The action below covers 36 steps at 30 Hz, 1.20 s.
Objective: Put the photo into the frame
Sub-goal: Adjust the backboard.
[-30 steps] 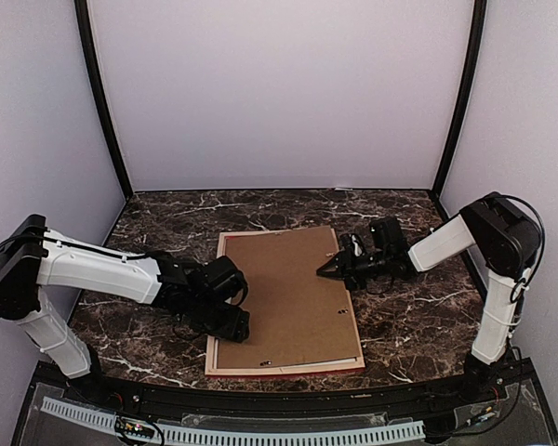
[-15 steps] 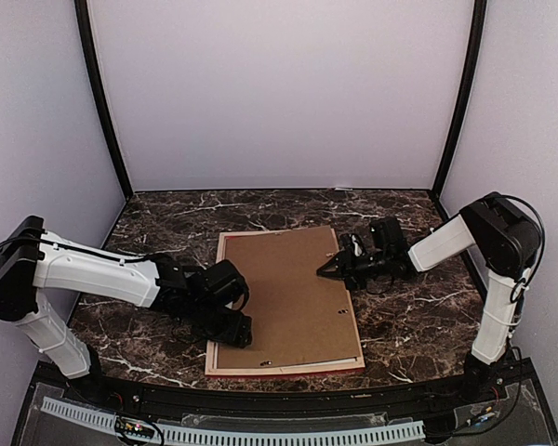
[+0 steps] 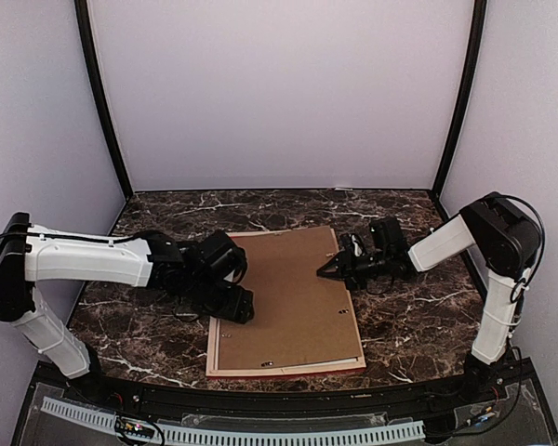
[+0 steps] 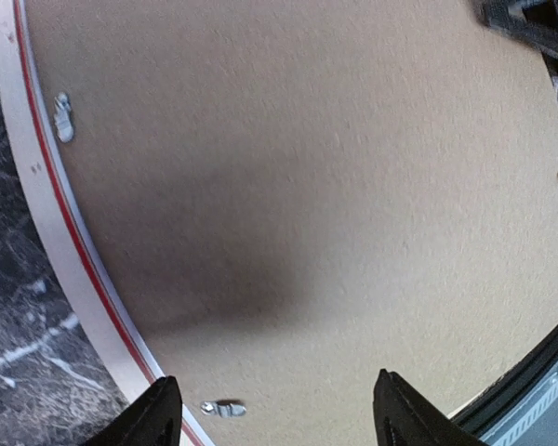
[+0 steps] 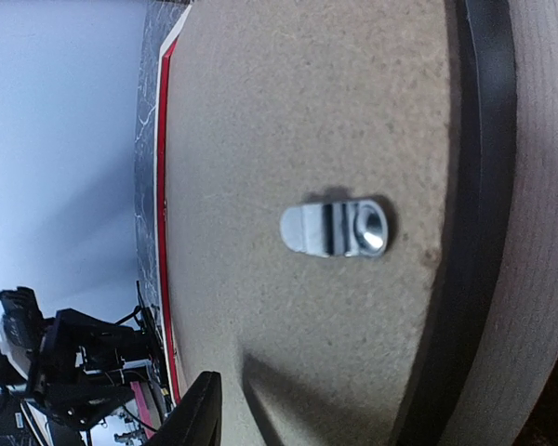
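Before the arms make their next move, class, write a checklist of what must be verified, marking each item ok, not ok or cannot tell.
1. Frame lies back-up on the table: ok.
2. Backing board sits fully inside the frame: not ok.
3. Photo under the board: cannot tell, hidden.
4. Left gripper open and empty over the board: ok.
5. Right gripper aimed at the metal clip: ok.
6. Right jaws' state: cannot tell.

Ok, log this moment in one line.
frame face down, backing board not fully in | photo unseen | left gripper open over board | right gripper at right edge, jaws unclear
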Motion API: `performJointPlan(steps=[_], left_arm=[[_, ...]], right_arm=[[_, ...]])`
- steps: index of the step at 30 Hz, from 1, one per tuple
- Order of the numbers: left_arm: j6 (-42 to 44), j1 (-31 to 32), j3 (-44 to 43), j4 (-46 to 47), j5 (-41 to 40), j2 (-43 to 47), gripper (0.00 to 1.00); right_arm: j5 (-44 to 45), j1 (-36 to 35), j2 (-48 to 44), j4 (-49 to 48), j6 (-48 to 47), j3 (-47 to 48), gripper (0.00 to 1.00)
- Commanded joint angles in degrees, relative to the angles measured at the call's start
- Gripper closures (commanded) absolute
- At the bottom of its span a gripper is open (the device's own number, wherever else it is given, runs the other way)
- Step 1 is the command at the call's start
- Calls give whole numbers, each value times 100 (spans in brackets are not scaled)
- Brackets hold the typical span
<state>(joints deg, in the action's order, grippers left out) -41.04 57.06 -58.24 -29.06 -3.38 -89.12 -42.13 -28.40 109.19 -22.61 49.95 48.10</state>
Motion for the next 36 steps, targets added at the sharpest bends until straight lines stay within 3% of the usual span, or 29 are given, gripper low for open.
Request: performJointPlan(steps=[1, 9, 19, 30, 36], left_arm=[[763, -458, -350, -175, -240, 58, 27], [1675, -1045, -1100, -9, -374, -571, 26], [1904, -1483, -1622, 84, -477, -1375, 26], [1656, -1772, -1205, 189, -495, -1168, 26], [1423, -2011, -572, 534, 46, -923, 25]], right_arm=[[3, -43, -95, -62, -129, 159, 63], [-5, -49, -31, -63, -136, 209, 63], [-24, -49, 1, -31, -164, 235, 63], [29, -95, 75, -310, 0, 129, 63], [124, -146, 85, -335, 19, 115, 63]])
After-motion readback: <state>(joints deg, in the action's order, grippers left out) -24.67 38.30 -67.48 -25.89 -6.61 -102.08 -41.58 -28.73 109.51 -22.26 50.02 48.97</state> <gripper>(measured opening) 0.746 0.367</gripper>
